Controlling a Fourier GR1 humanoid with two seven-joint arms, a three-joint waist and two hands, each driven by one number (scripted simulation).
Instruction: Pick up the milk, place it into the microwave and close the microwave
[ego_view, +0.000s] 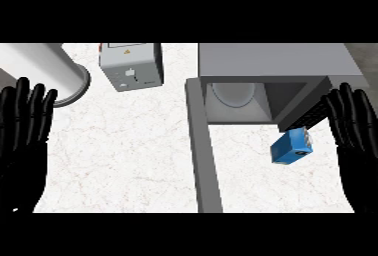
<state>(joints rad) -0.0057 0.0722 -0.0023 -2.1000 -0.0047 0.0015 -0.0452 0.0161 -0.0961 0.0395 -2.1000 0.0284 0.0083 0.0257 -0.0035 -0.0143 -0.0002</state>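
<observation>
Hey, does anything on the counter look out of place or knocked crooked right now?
Only slightly: the blue milk carton sits skewed, turned at an angle to the open microwave, near its front right corner. The grey box stands slightly turned too. No spills or damage show.

Counter (125, 165): microwave (273, 60) at back right, cavity open, plate (235, 94) inside. Door (204, 150) swung out toward the front, along the cavity's left side. Milk (291, 147) on the counter in front of the cavity, right of the door. Box (131, 65) at back, left of the microwave. Cylinder (52, 70) at back left corner, left of the box.
</observation>
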